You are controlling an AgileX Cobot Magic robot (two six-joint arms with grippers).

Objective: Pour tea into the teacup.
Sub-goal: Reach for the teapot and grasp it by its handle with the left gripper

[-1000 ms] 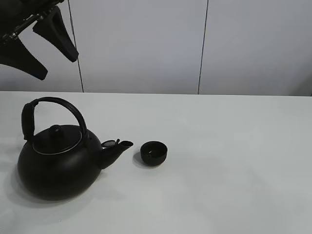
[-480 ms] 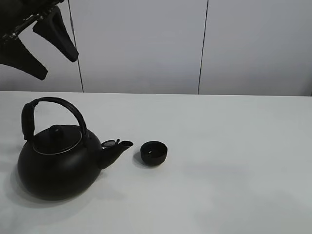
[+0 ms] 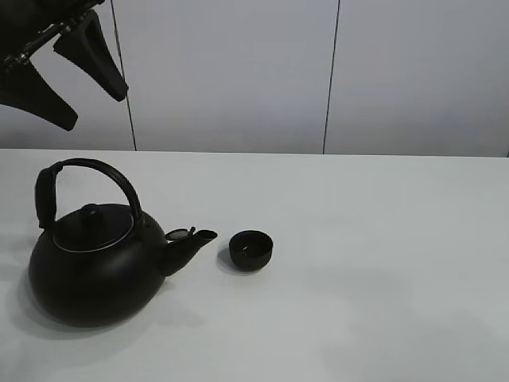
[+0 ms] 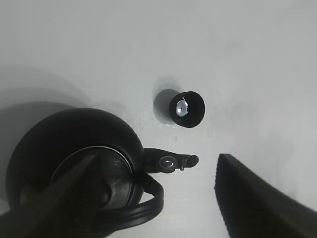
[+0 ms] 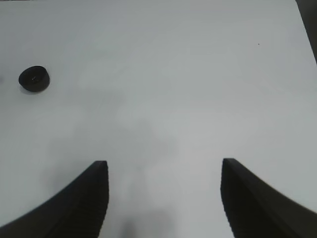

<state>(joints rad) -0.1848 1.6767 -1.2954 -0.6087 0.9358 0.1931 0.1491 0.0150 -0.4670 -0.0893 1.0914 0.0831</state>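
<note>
The small black teacup (image 3: 251,249) stands on the white table, just right of the kettle's spout (image 3: 193,242). The big black kettle (image 3: 94,267) with its arched handle stands upright at the left. My left gripper (image 3: 94,110) is open and empty, high above the kettle. In the left wrist view the open gripper (image 4: 157,159) looks down on the kettle (image 4: 74,153) and the teacup (image 4: 188,109). My right gripper (image 5: 164,162) is open and empty over bare table, with the teacup (image 5: 34,79) far off to its side. No tea stream shows.
The white table (image 3: 382,239) extends to the right of the cup. Grey wall panels (image 3: 238,72) stand behind the table's far edge.
Kettle, cup and left gripper have not moved. A faint shadow has drifted over the table at the lower right.
</note>
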